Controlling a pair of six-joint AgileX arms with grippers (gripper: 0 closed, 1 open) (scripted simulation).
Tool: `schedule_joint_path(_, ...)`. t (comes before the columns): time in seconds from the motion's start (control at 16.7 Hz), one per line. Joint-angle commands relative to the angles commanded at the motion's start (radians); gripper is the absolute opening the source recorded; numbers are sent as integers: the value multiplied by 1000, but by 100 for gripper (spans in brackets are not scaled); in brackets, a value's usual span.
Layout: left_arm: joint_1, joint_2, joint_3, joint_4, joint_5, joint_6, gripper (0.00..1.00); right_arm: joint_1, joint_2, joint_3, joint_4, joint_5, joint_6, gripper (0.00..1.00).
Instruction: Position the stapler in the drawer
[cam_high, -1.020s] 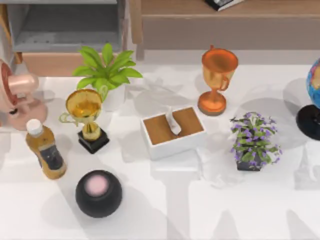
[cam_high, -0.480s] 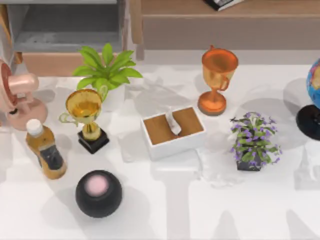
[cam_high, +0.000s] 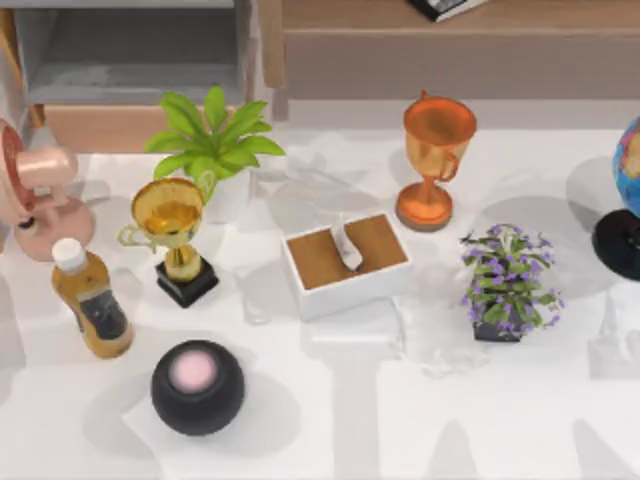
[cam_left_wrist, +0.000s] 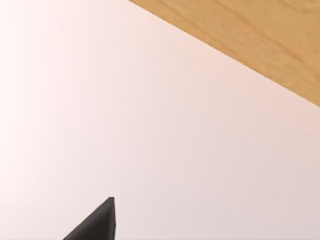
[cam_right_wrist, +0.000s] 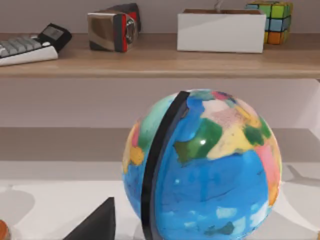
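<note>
The stapler is out of view. The drawer (cam_high: 130, 60) stands open at the top view's far left, with a dull grey inside, pale grey walls and a tan wooden front panel (cam_high: 95, 128). A black corner of my left gripper (cam_left_wrist: 97, 225) shows before a pale surface and a tan wooden band (cam_left_wrist: 240, 35). A black corner of my right gripper (cam_right_wrist: 97, 222) sits close in front of a blue globe (cam_right_wrist: 200, 170) at the table's right edge.
Crowding the white table are a green plant (cam_high: 212, 140), gold trophy (cam_high: 172, 235), orange trophy (cam_high: 432, 160), tissue box (cam_high: 345, 262), purple flowers (cam_high: 505, 282), bottle (cam_high: 90, 300), black ball (cam_high: 197, 386) and pink fan (cam_high: 40, 195). A shelf (cam_right_wrist: 160, 60) runs behind.
No object on the table has moved. Only the faint shadows near the table's left edge have shifted slightly.
</note>
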Motion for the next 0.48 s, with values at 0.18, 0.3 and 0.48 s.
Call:
schedule_joint_path(0.18, 83, -46, -194, 325, 83, 162, 100, 0, 0, 0, 0, 0, 0, 100)
schedule_joint_path(0.3, 135, -59, -335, 514, 143, 258, 100, 0, 0, 0, 0, 0, 0, 100)
schedule_joint_path(0.48, 193, -44, -551, 743, 234, 371, 100, 0, 0, 0, 0, 0, 0, 100)
